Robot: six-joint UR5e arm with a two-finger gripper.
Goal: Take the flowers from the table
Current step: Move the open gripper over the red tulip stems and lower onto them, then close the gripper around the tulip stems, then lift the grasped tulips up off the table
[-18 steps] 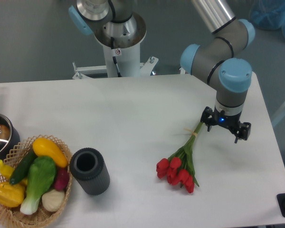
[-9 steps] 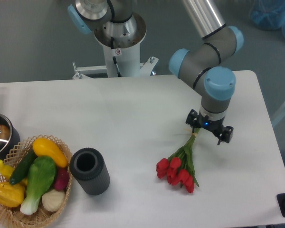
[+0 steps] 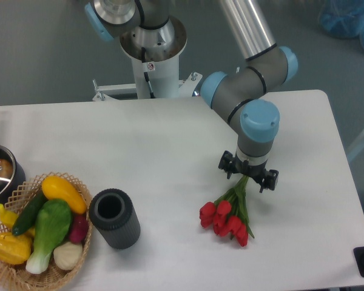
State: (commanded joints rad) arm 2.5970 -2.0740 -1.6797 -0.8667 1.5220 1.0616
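Flowers [image 3: 230, 213] on table [image 3: 139, 151]; tool [image 3: 248, 177] seemingly above stems.

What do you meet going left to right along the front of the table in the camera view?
wicker basket of vegetables → grey cylinder → flowers. The gripper hangs above the stem end, so it is left out.

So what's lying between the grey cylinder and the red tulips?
Nothing; only bare white tabletop separates the ribbed grey cylinder from the red tulip bunch in the fixed camera.
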